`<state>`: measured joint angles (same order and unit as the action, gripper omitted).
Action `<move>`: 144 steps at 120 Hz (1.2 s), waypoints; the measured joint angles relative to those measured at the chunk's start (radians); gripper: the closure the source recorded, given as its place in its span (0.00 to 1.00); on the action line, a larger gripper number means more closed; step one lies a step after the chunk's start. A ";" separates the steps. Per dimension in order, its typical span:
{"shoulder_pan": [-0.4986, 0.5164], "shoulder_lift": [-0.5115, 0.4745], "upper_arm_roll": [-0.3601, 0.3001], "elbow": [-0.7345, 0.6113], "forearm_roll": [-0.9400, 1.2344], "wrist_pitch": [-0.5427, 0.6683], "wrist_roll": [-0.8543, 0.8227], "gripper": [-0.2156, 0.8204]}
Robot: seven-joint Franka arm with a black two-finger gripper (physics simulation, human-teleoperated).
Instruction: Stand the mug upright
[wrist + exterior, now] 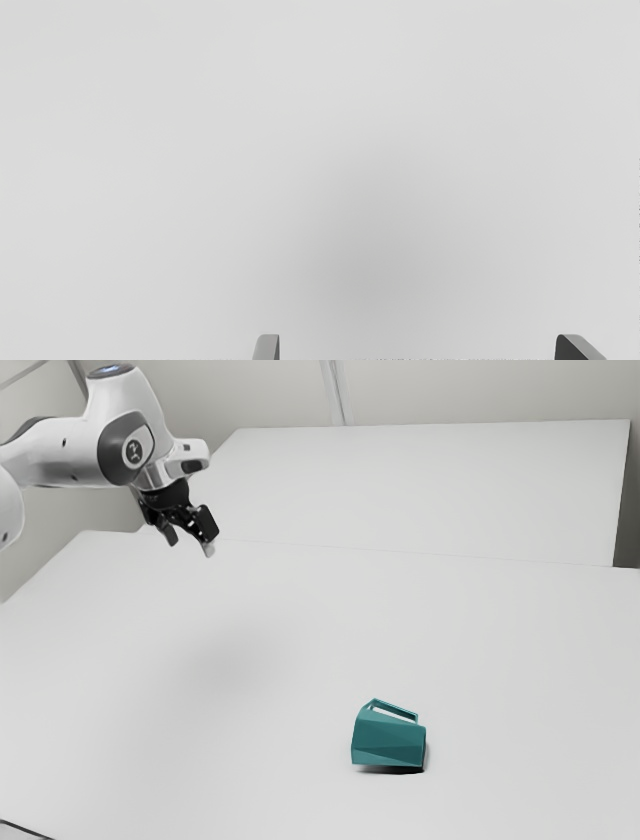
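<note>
Mug (388,744) on its side, handle (395,707) uppermost, lower right of centre in the exterior view, gripper (190,546) upper left—so probably best gripped squarely before gently turning it base-down—while along the wrist view's bottom edge the fingers (268,348) stand wide apart, holding nothing.

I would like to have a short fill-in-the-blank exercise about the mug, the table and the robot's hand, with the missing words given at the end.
The mug is not upright but lies on its ____.
In the exterior view, it is to the ____ of the hand.
The hand hovers ____ the table.
Its two fingers stand ____, with a gap between them.
Missing words: side; right; above; apart.
</note>
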<state>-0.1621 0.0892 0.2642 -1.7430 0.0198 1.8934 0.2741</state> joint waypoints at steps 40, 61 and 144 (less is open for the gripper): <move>-0.122 -0.408 0.066 -0.513 -0.191 0.053 -0.015 0.21; -0.171 -0.376 0.068 -0.635 -0.395 0.085 -0.024 0.21; -0.441 -0.147 0.084 -0.713 -0.922 0.329 -0.006 0.21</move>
<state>-0.6035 -0.0578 0.3482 -2.4563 -0.9023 2.2226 0.2679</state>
